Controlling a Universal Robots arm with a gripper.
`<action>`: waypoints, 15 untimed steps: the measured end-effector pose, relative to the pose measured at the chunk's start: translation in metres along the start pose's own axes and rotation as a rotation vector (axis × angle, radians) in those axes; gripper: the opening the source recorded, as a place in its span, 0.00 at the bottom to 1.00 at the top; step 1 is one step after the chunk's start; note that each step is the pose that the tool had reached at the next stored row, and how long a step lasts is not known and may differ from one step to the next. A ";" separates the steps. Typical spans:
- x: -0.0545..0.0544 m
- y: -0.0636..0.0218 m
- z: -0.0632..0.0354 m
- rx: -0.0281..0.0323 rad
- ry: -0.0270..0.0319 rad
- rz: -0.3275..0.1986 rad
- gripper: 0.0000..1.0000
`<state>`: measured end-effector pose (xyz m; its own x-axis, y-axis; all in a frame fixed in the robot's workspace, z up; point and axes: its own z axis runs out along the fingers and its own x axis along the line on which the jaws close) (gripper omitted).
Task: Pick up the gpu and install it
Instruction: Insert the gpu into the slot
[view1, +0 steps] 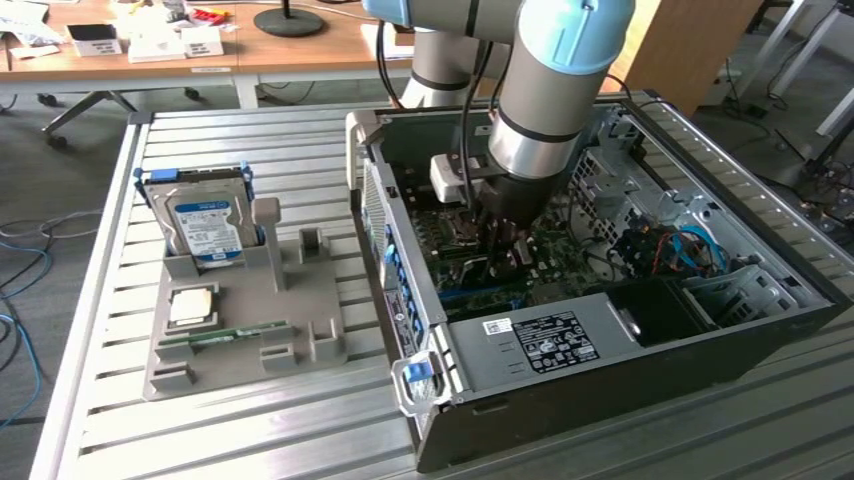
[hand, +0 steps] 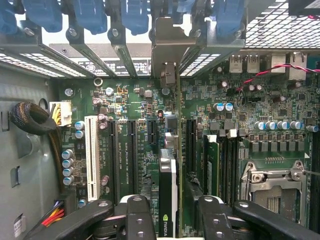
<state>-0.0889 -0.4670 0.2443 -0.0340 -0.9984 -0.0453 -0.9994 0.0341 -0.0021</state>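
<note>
The gpu (hand: 167, 192) stands edge-on in an expansion slot of the green motherboard (hand: 125, 100). Its grey metal end bracket (hand: 167, 47) lies against the case's rear slot openings. My gripper (hand: 176, 210) straddles the card from above. Its black fingers (hand: 139, 212) stand on either side with a gap to the card, so the gripper is open and holds nothing. In the exterior view the gripper (view1: 505, 255) reaches down into the open computer case (view1: 747, 330), over the middle of the board.
Left of the case, a grey holder tray (view1: 240, 350) carries a hard drive (view1: 207, 222), a processor chip (view1: 191, 305) and a green memory stick (view1: 227, 335). Inside the case are the power supply (view1: 561, 340), the empty processor socket (hand: 272, 185) and blue slot clips (hand: 135, 15).
</note>
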 end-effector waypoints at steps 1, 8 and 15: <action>0.000 0.0000 -0.0003 -0.0001 0.0002 0.000 0.40; 0.000 0.0000 -0.0057 0.0000 0.0001 0.000 0.40; 0.000 0.0000 -0.0079 0.0000 0.0000 0.000 0.40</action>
<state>-0.0889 -0.4670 0.2522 -0.0340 -0.9984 -0.0453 -0.9994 0.0341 -0.0021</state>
